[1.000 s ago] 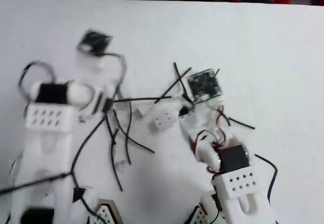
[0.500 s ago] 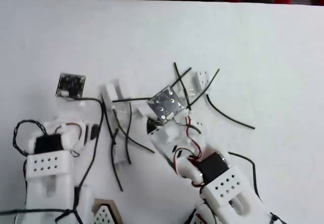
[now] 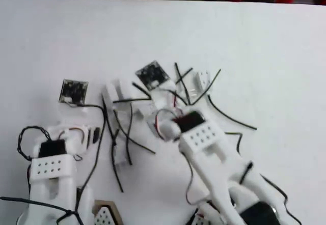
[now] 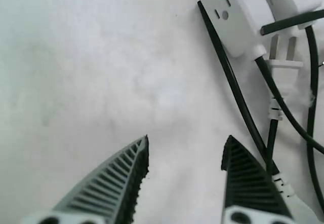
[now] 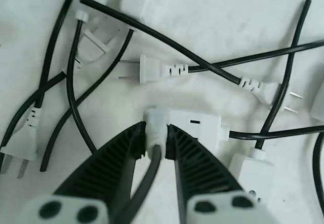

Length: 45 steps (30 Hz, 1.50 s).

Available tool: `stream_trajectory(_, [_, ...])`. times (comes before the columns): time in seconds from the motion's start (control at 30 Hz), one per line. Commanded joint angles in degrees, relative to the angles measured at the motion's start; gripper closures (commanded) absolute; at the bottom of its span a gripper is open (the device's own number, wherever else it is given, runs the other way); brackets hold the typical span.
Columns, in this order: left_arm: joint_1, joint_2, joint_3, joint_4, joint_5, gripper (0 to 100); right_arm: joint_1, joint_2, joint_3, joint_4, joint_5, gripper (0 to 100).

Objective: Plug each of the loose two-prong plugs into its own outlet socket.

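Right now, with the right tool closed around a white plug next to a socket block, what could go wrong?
The right tool holds the plug against a socket block that seems unfixed on the table; pushing may slide the block instead of seating the prongs. Also, black cables cross close by, so moving the held plug may drag a loose plug along.

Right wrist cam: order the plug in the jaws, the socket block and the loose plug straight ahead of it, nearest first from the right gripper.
1. Held plug: clamped in the right gripper.
2. Socket block: touching that plug, just beside the gripper.
3. Loose plug: farther out, past the block, prongs free.
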Motion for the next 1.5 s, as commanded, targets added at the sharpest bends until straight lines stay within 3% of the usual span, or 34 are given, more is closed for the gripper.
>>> stream_trajectory(0.0, [-0.57,-1.45,-0.18,-1.05,-0.35,76,1.1,2.77,-4.31,1.36,-0.35,98.1])
stream_trajectory(0.73, [-0.57,-1.71,0.88,-1.41,-0.44,76,3.3,15.25,-2.9,-2.42,-0.26,98.1])
stream_trajectory(0.93, [-0.57,-1.71,0.88,-1.41,-0.44,76,3.47,19.38,0.09,-7.96,0.0,98.1])
stream_trajectory(1.3, [-0.57,-1.71,0.88,-1.41,-0.44,76,3.56,0.22,-7.47,-7.96,0.09,98.1])
stream_trajectory(1.47, [-0.57,-1.71,0.88,-1.41,-0.44,76,3.56,-0.66,-16.35,-8.13,0.09,98.1])
